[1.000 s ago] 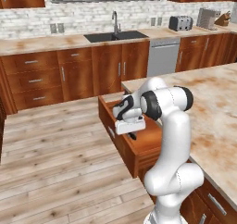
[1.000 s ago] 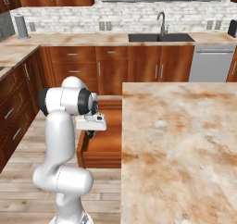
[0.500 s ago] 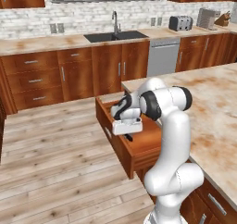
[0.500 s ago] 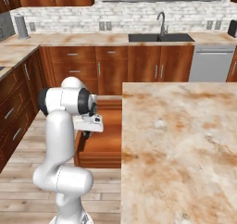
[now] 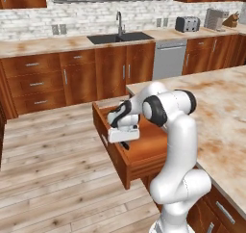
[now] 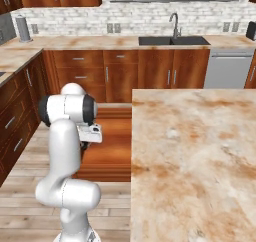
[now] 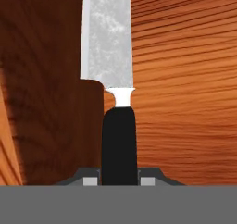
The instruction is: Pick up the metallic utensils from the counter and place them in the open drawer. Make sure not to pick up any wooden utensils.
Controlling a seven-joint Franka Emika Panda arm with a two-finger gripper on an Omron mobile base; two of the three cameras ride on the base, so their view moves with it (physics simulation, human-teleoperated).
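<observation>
We hold knife (image 7: 112, 79) by black handle, jaws clamped; blade points straight ahead, low over drawer (image 5: 144, 150) floor.

1. The knife (image 7: 109, 61), silver blade and black handle, points straight away from the hand camera, over the drawer's floor near the front panel.
2. The drawer (image 5: 144, 155) stands pulled open from the counter (image 6: 200, 151), red-brown wood inside.

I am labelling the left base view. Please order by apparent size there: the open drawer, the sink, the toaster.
1. drawer, clearly largest, though nearest the camera.
2. sink.
3. toaster, smallest; it stands far back, so apparent size only.
</observation>
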